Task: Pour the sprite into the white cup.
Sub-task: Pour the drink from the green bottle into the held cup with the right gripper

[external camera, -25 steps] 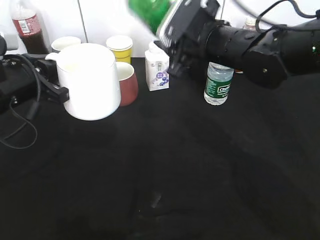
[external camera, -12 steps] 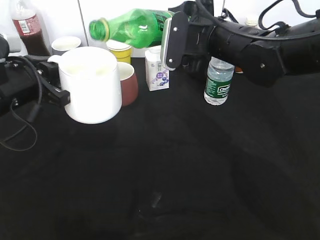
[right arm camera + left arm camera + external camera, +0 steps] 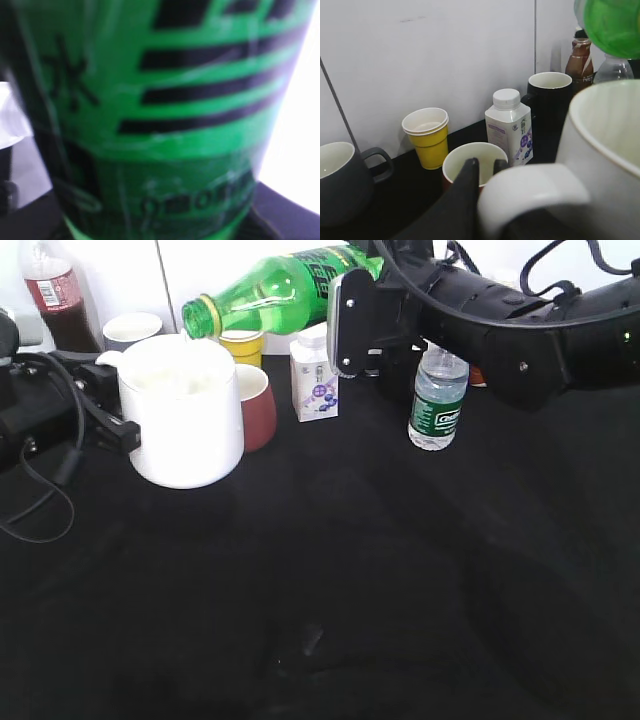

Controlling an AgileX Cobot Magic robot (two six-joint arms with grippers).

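The sprite [image 3: 285, 288] is tipped nearly flat in the air, its mouth end [image 3: 200, 316] lowered a little and hanging right over the back rim of the white cup [image 3: 182, 410]. The right gripper [image 3: 350, 315] is clamped around the bottle's labelled body, which fills the right wrist view as a wall of green label [image 3: 165, 120]. The white cup is held up over the black table [image 3: 330, 590] at the left, and the left gripper [image 3: 470, 200] is at its handle [image 3: 535, 192]; a dark finger lies against the loop.

So the lifting, carrying and tilting look done, and the pour itself is the step in hand. A thin stream is visible at the mouth, and the cup's inside shows rippled liquid, so I judge some is in already. What is left: let it run, then right the bottle.

Just behind the cup stand a reddish-brown mug [image 3: 255, 405], a yellow paper cup [image 3: 240, 338], a small milk carton [image 3: 314, 373] and a grey mug [image 3: 128, 330]; a water bottle [image 3: 437, 400] stands off to the right.
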